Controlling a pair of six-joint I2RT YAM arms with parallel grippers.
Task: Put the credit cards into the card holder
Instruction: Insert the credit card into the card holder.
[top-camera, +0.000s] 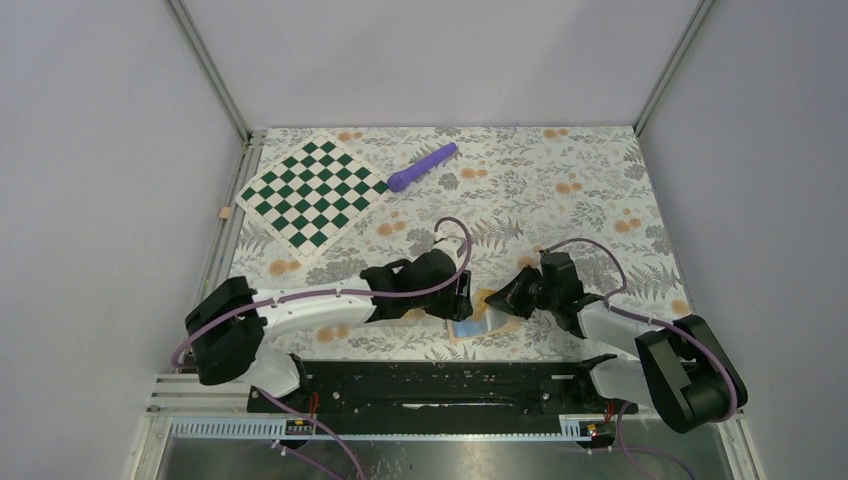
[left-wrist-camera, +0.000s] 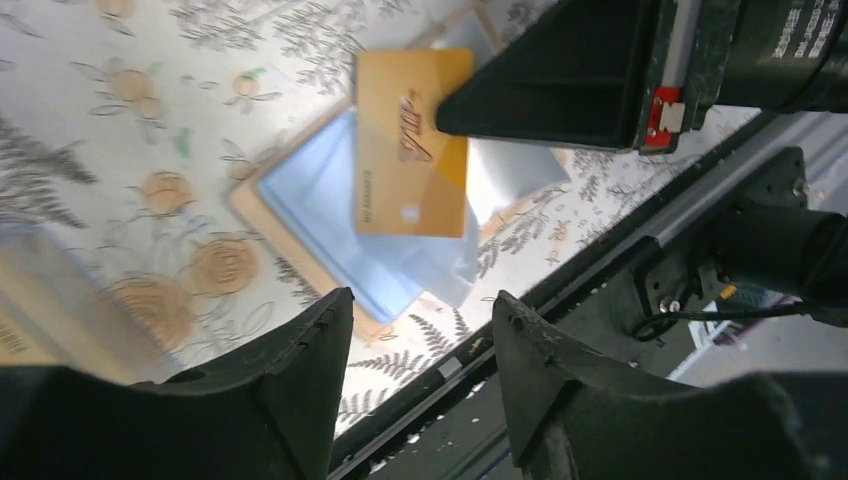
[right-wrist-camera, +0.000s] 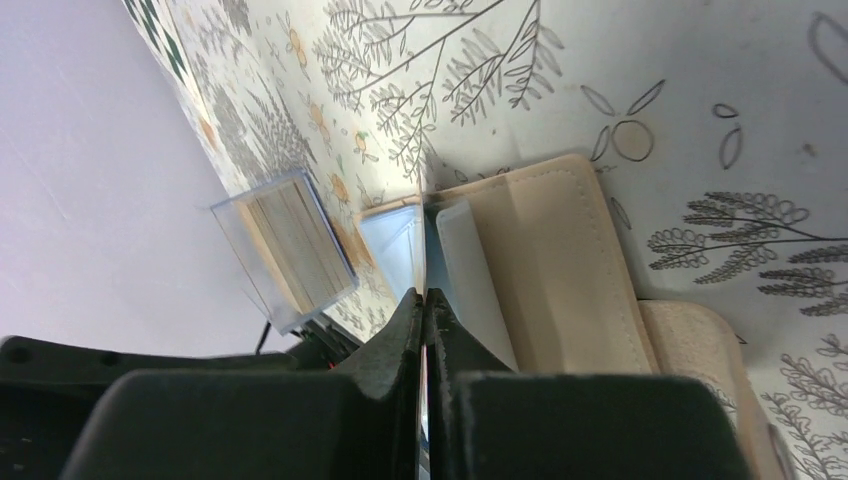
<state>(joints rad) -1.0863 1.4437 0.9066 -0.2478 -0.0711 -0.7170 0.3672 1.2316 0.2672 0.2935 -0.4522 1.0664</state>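
card (left-wrist-camera: 405, 160) pinched by r gripper (right-wrist-camera: 424, 296) over open card holder (left-wrist-camera: 310, 220).

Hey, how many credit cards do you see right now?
1: an orange credit card pinched by the right gripper over the open card holder. The clear case nearby holds a stack, possibly more cards, too blurred to tell.

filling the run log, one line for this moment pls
right gripper: shut on credit card | credit card: over open card holder, not pocketed | left gripper: open, empty
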